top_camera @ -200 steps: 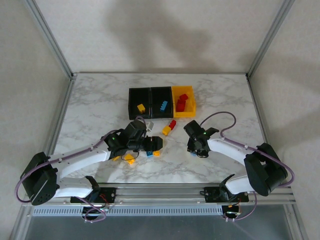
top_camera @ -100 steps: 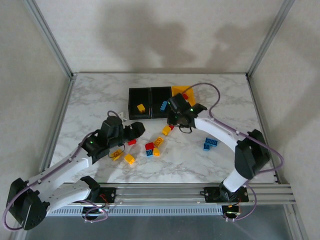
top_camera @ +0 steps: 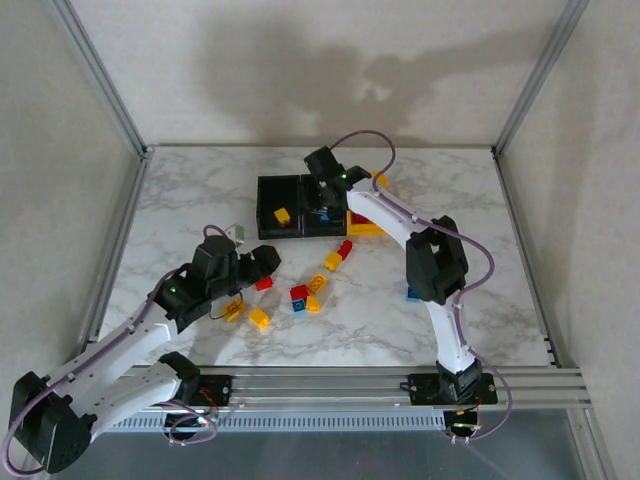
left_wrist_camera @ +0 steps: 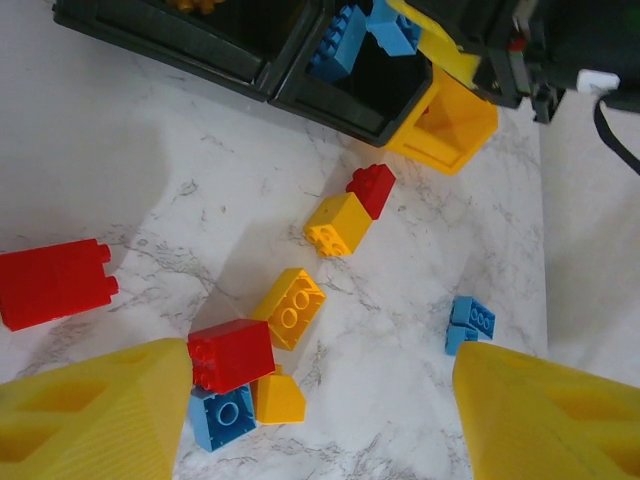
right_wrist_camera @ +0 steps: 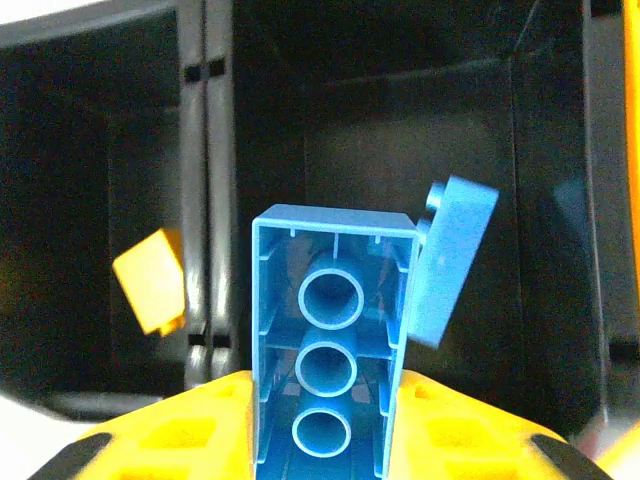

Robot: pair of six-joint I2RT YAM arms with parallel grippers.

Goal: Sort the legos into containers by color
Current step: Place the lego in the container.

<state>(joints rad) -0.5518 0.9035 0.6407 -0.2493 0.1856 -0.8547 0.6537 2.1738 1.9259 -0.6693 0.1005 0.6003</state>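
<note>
The right claw (right_wrist_camera: 325, 430) was clamped on a long blue studded plastic brick (right_wrist_camera: 330, 330), holding it hollow side toward the camera over the middle black rectangular plastic bin (right_wrist_camera: 400, 120). That was presumably because another blue brick (right_wrist_camera: 452, 262) lay in that bin. Its arm stretched far forward, wrist tipped down over the bins. The left claw (left_wrist_camera: 320, 425) stood wide and empty, hovering well above the loose red, yellow and blue plastic bricks (left_wrist_camera: 232, 352) on the white marble-patterned desk (left_wrist_camera: 150, 200), arm bent, likely poised to pick one.
</note>
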